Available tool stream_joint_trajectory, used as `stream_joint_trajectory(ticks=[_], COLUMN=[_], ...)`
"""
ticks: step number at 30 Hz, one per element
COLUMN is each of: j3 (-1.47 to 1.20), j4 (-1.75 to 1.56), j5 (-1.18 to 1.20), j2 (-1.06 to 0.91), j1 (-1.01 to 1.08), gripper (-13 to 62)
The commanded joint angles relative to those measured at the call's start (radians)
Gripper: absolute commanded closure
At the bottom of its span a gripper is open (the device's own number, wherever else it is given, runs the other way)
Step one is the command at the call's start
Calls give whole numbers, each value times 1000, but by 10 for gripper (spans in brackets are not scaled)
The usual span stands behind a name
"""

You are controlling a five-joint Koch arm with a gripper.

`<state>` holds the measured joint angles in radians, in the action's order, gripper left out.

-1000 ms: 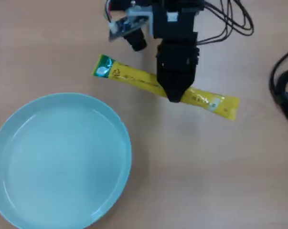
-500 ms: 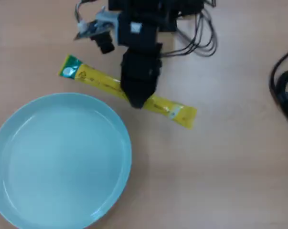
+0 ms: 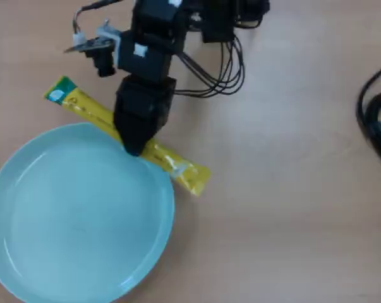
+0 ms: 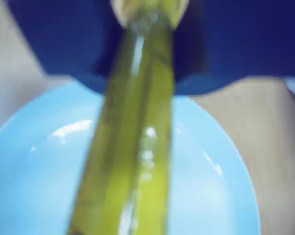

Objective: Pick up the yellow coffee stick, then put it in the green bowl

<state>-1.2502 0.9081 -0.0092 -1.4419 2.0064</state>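
Wood table (image 3: 291,189), bare toward the right edge apart from black cables (image 3: 376,120). Bowl (image 3: 45,252) at the near-left corner, wide and empty. Arm (image 3: 153,44) reaching in from the far edge. Stick (image 3: 184,172) slanting across the bowl's far rim, green end up-left. Jaws (image 3: 134,148) over its middle, pinching it.

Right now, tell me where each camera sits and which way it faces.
Overhead view: fixed above the table, looking straight down; shows the black arm and its hand over the yellow coffee stick at the green bowl rim.
Wrist view: rides on the hand, looking along the coffee stick toward the bowl; dark blurred hand parts fill the top.
Shared: stick, bowl and tabletop.
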Motion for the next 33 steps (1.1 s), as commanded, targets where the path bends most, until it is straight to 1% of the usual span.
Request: stream_joint_trajectory(ticks=[1,10,20,23,33], j3=[34,25,44,64,101], j4=[-169,-273,-296,-354,-423], j5=[-11,-11,-14,-6,-12], j2=[-49,80,132,206,324], j1=[28,100,192,186,179], gripper=[570,570,570,566,565])
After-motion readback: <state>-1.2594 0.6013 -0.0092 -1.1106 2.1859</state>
